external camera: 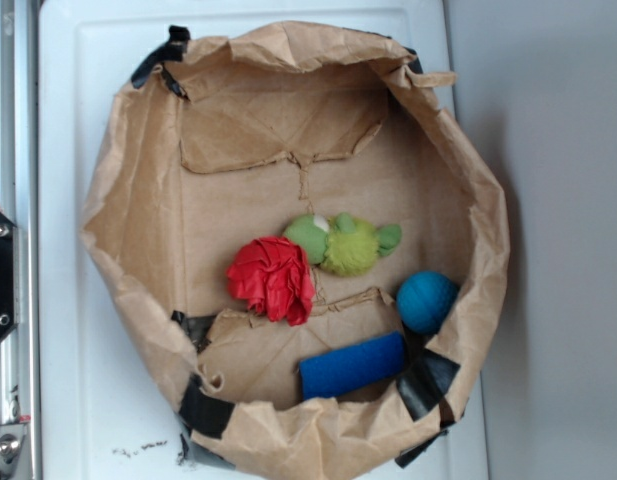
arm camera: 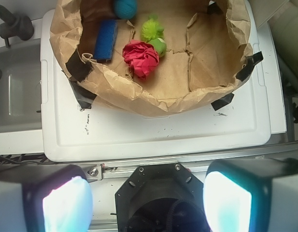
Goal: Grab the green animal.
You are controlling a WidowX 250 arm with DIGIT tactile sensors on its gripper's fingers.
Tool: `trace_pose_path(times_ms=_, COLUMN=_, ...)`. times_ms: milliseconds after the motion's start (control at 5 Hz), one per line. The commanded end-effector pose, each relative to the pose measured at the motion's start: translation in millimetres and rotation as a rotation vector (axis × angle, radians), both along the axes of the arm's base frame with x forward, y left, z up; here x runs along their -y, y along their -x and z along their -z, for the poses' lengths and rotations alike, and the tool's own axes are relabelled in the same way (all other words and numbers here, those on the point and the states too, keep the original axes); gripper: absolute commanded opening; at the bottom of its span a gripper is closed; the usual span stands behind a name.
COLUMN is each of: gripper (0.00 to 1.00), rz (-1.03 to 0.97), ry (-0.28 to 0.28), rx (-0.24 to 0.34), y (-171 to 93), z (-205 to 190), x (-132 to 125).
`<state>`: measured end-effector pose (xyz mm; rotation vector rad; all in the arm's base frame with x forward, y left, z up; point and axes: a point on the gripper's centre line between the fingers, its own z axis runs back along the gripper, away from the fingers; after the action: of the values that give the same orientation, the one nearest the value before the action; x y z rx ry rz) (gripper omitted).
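Red cloth ball (external camera: 273, 280), blue roll (external camera: 352, 365)

Green animal (external camera: 348, 243) — fuzzy plush body, smooth head — in crumpled brown paper bag (external camera: 138, 180).

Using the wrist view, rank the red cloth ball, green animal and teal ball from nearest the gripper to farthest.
The gripper sits at the bottom of the wrist view, outside the paper bin, fingers spread.
1. Red cloth ball: mid-bin, closest to the near wall.
2. Green animal: just behind the red ball, touching it.
3. Teal ball: at the far edge, partly cut off by the frame.
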<state>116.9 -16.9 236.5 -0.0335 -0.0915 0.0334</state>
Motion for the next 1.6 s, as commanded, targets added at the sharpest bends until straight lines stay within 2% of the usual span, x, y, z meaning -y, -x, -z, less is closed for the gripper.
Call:
trace_pose_path(times_ms=0, gripper=1.0, rz=0.0, ry=0.0, rx=0.0, y=0.0, z=0.0, x=0.0)
trace_pose_path(times_ms=400, gripper=1.0, rz=0.0, ry=0.0, rx=0.0, y=0.0, z=0.0, x=0.0)
trace_pose_path(times_ms=600, gripper=1.0, rz=0.021, ry=0.051, rx=0.023, y=-49.9, z=16.2, x=-2.5)
trace_pose_path(times_ms=800, gripper=1.0, rz=0.056, ry=0.09, rx=0.044, y=-100.2, z=16.5, x=-4.8)
trace_pose_path(times_ms=1000, gripper=1.0, rz=0.11, ry=0.119, rx=0.093, y=-136.5, z=29.0, x=-13.0)
trace_pose_path(times_ms=1400, gripper=1.0, rz=0.11, ry=0.119, rx=0.093, y=-136.5, z=29.0, x=-13.0)
